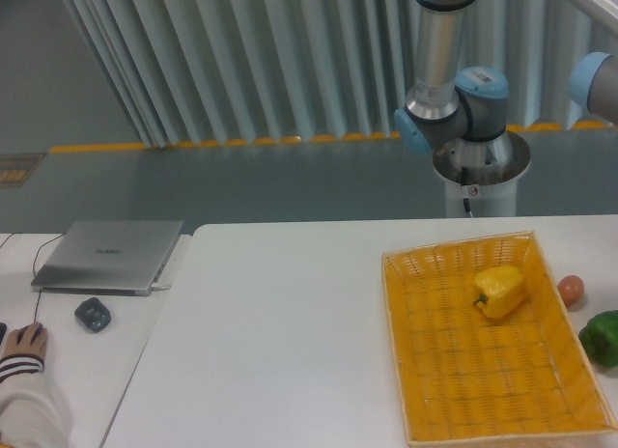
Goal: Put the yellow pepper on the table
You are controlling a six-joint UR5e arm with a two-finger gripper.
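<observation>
Yellow pepper (500,291) lying on its side in the far right part of the woven basket (454,390), stem toward the left, close to the right wall but not clearly touching it. Not yet out on the white surface (280,342).

Tool out of view: only the arm's base and lower joints (454,110) showing behind the far edge, so cannot tell whether spread or pressed together.

Likely trouble, judged from the layout:
- Glossy, lumpy skin apt to slip or roll under a pinch set off-centre.
- Basket wall just beside the pepper; risk of a finger catching the weave and dragging or tipping the light basket.
- Reddish round fruit (571,290) and green pepper (603,337) just outside the right wall; easily knocked, or taken for the target.
- Rounded body apt to roll toward an edge if let go too high.
- Hand (23,344) resting on the adjoining desk at far left, well apart, yet worth minding on a wide swing.

Count: one yellow pepper, one green pepper, one reddish fruit, one basket, one laptop (108,256), one small dark object (93,315) near it, one hand, one arm.
</observation>
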